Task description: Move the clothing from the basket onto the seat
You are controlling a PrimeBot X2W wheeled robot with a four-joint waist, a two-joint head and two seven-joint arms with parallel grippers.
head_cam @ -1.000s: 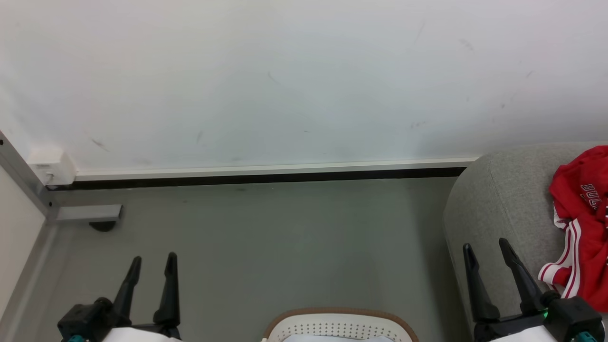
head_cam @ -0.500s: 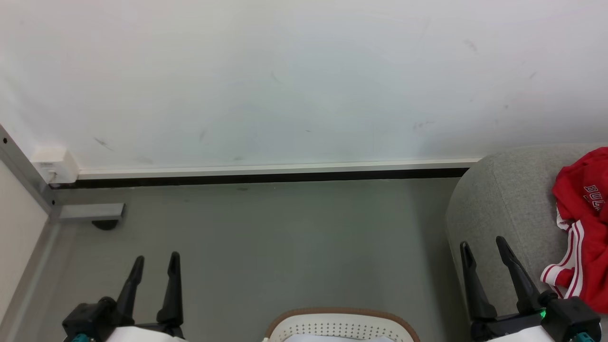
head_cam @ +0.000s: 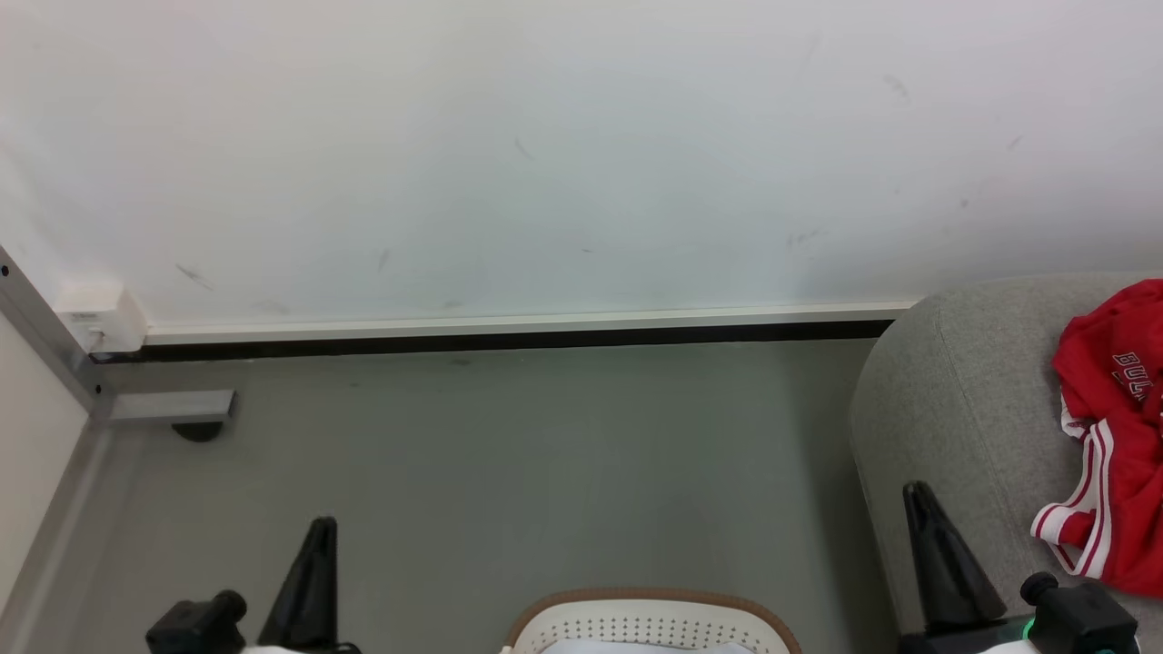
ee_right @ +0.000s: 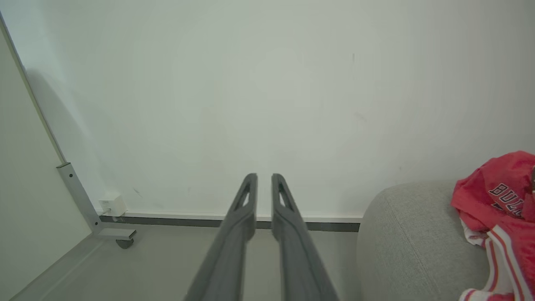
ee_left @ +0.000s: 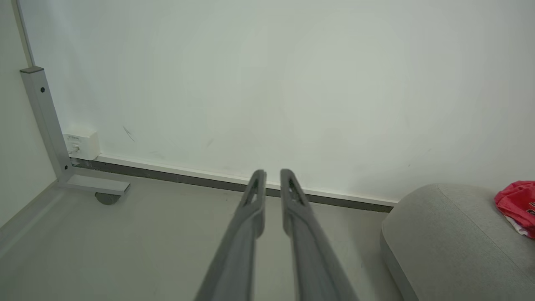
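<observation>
On the grey floor (head_cam: 545, 454) at the bottom middle of the head view stands the laundry basket (head_cam: 636, 593); its tan rim and perforated white wall show, and it sits apart from the left side of the seat (head_cam: 963, 391). The red clothing (head_cam: 1118, 427), with striped trim and block lettering, lies heaped on the seat's top, back from its rounded left corner. The left gripper (head_cam: 320, 536) rises at the lower left over bare floor, and the right gripper (head_cam: 918, 504) at the lower right before the seat's left side. Each reads as a single dark spike, fingers together.

In the left wrist view the left gripper (ee_left: 272, 175) points at the white wall (ee_left: 267, 83). Its fingers are drawn in with a thin slit between them, and nothing is held. The seat (ee_left: 451, 234) and clothing (ee_left: 518, 202) lie off to the right.

In the right wrist view the right gripper (ee_right: 263, 179) is likewise nearly pinched together and empty. The clothing (ee_right: 497, 209) rests on the seat (ee_right: 401, 242), well clear of the fingertips.
</observation>
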